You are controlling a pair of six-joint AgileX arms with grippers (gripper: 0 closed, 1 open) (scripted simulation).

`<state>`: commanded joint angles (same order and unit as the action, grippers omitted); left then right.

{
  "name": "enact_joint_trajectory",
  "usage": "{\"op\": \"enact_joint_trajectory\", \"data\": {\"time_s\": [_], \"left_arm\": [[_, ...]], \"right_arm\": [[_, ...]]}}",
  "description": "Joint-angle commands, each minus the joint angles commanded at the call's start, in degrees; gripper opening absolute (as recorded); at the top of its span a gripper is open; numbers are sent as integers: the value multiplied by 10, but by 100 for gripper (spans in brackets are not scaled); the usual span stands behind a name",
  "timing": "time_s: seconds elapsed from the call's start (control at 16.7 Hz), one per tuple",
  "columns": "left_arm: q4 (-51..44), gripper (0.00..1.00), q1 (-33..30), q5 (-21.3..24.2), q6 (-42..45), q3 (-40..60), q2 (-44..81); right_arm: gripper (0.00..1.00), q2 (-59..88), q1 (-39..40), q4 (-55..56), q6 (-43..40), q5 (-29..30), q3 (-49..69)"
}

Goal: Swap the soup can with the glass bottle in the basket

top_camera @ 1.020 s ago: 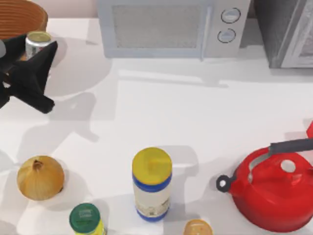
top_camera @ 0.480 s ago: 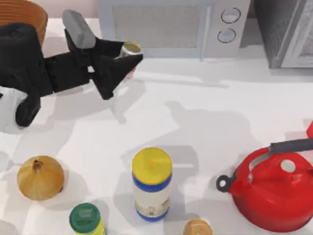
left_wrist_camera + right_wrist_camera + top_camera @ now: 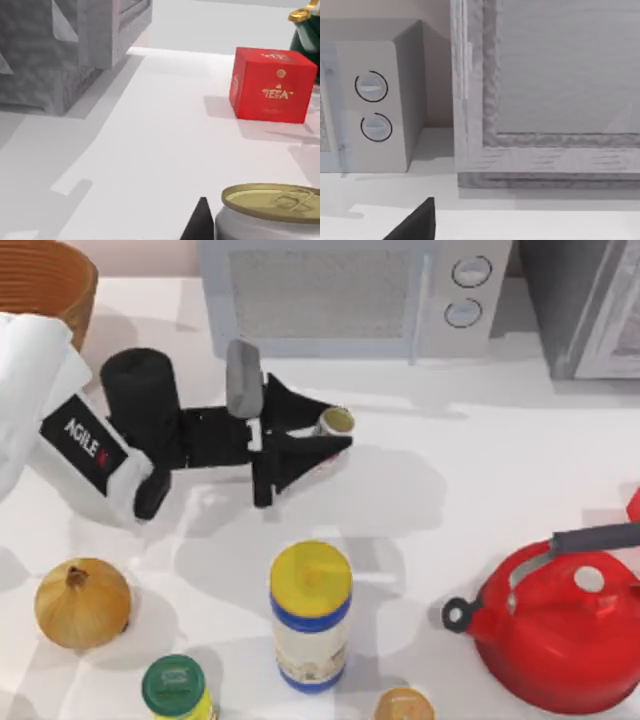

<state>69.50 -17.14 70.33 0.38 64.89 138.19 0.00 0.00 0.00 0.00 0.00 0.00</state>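
Middle of the table (image 3: 470, 500): bare white surface between the microwave (image 3: 340, 295) at the back and the front row of things; widest open passage.
Left claw (image 3: 325, 440): reaches across the left-centre, closed on the soup can (image 3: 334, 424), blocking that stretch.
Back left corner: basket (image 3: 40, 280), with the arm's white body just beside it.
Front edge: onion (image 3: 82, 602), green-lidded jar (image 3: 175, 688), yellow-lidded container (image 3: 311, 615) and a small tan-topped item (image 3: 404, 706); gaps between them are narrow.
Right front: red kettle (image 3: 560, 625) fills the corner.
Back right: grey cabinet (image 3: 590, 305) beside the microwave.
Far off in the left wrist view: red tea box (image 3: 272, 84) near a dark green teapot (image 3: 307, 35).
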Motion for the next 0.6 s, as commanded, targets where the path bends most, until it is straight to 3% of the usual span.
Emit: {"op": "enact_joint_trajectory", "data": {"time_s": [0.24, 0.6], "left_arm": [[50, 0, -7, 40, 12, 39, 70], [58, 0, -8, 46, 15, 43, 81]], "right_arm": [[100, 0, 0, 0, 0, 0, 0], [100, 0, 0, 0, 0, 0, 0]]}}
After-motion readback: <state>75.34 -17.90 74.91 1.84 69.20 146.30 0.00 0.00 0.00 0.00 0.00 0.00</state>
